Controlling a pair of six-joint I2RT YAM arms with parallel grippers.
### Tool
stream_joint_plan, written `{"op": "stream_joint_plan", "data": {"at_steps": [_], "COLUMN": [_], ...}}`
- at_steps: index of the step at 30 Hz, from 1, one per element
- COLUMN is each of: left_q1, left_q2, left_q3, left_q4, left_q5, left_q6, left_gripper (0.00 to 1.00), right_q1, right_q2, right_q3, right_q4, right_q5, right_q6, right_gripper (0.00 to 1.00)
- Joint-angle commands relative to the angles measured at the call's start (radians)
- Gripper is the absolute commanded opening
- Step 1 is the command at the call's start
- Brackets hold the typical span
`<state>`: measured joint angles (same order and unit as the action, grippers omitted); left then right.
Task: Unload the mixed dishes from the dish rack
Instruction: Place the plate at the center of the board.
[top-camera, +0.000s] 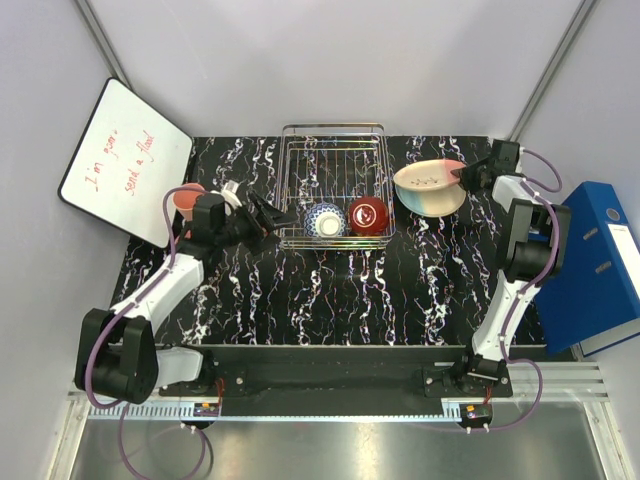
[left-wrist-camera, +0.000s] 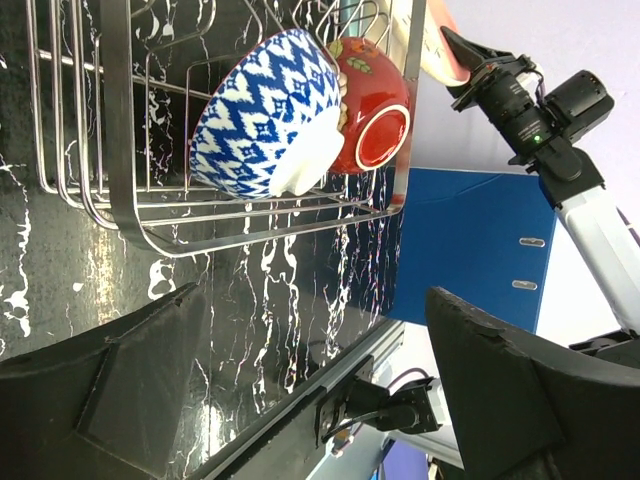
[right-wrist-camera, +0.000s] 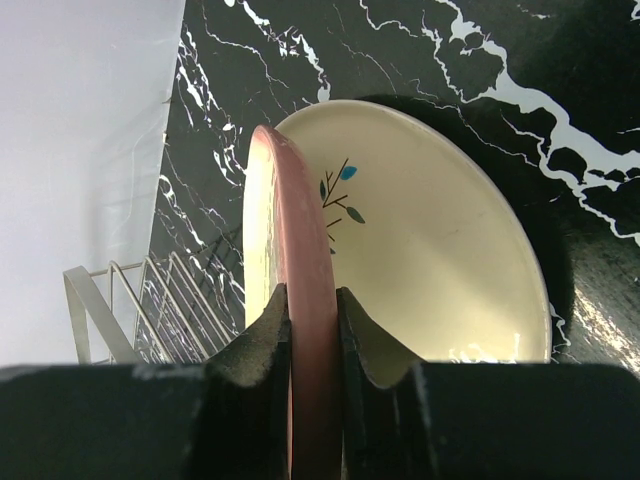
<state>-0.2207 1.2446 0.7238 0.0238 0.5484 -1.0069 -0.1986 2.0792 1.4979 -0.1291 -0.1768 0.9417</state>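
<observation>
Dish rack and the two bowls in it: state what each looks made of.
Rectangular silver wire dish rack: metal, likely steel, polished; the wires throw bright reflections. Blue-and-white patterned bowl: probably glazed ceramic; smooth sheen, white foot ring. Glossy red bowl: likely glazed ceramic too, with sharp highlights; lacquer or plastic cannot be excluded.

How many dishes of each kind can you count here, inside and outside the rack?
Bowls: 2, the blue-white patterned bowl and the red bowl, both in the dish rack.
Plates: 2, the pink-edged plate in the right gripper and the cream plate lying on the table.
Cups: 1 in view, a salmon-pink cup, partly hidden.
Total: 5
</observation>
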Motion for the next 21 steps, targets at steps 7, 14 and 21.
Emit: {"op": "stream_joint_plan", "data": {"at_steps": [7,14,21], "left_q1": [-0.026,-0.042,-0.046], "left_q2": [0.007,-0.002,-0.005], "left_q3": [0.000,-0.009,-0.021], "left_q4": [0.059,0.061,0.065], "left_q5": [0.010,0.013,0.019], "left_q6": [0.001,-0.001,-0.002], "left_gripper": [0.93,0.93,0.93], "right_q1": [0.004,0.004,0.004], "right_q2": [-0.024,-0.048,-0.054], "right_q3": [-0.102,-0.146,-0.202], "right_q4": [-0.173,-0.179,-0.179], "right_q5": [0.051,0.048,0.045], "right_q6": [-0.055,-0.057,-0.058], "right_gripper": [0.18,0.23,0.43]}}
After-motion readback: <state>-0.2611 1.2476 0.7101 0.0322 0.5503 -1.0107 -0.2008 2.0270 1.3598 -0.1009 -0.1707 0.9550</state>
